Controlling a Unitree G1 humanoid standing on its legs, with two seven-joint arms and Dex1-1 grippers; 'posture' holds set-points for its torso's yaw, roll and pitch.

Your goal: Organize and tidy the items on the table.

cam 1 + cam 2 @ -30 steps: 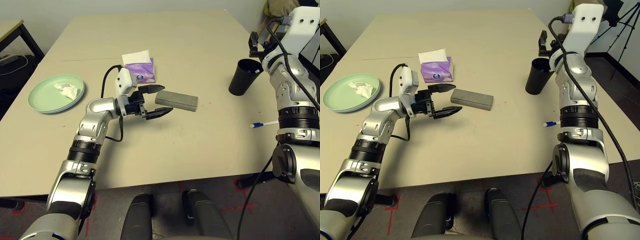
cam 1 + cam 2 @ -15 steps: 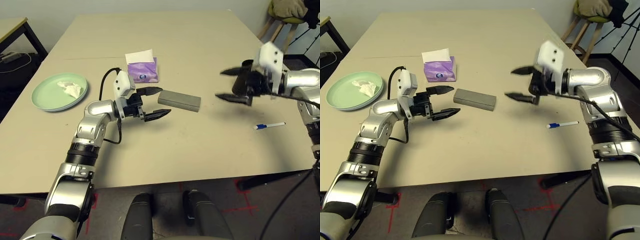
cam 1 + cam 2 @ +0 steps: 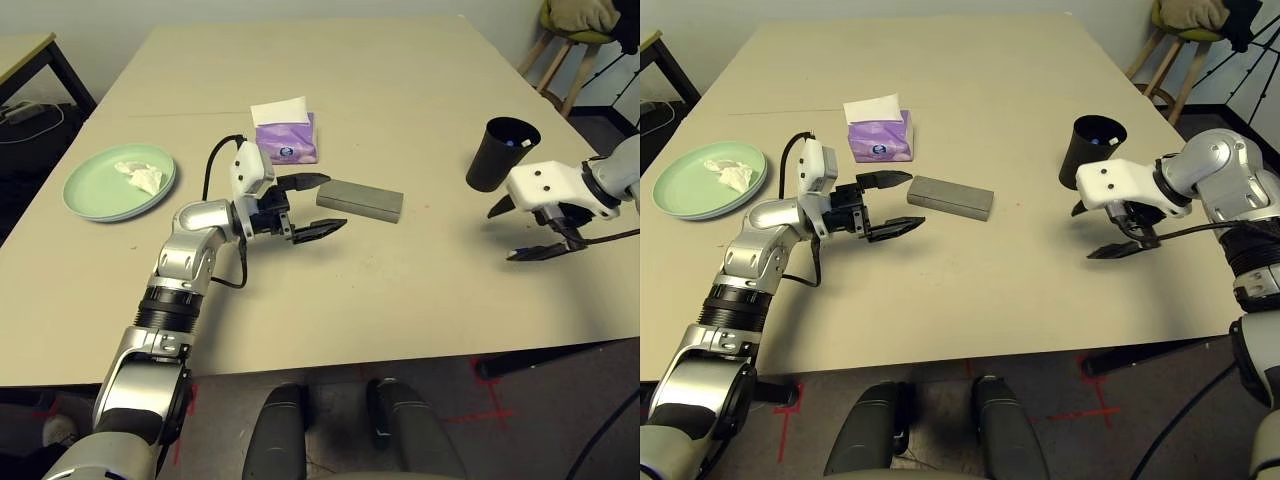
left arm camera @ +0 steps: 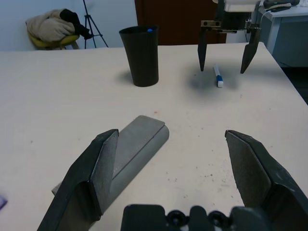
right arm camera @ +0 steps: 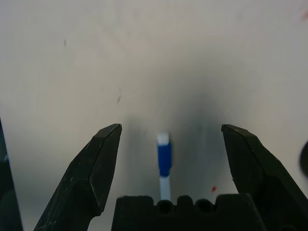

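While the right gripper [image 5: 166, 144] hangs wide open above a blue-capped marker [image 5: 164, 161], nothing is held. At frame centre, the left gripper [image 3: 312, 205] gapes empty beside the grey case [image 3: 360, 201] on the desk [image 3: 400, 90].

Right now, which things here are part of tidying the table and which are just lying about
Part of the job: marker, black cup, grey glasses case, purple tissue box, green plate with crumpled tissue.

Just lying about: stool with a bundle of cloth, tripod, side table.
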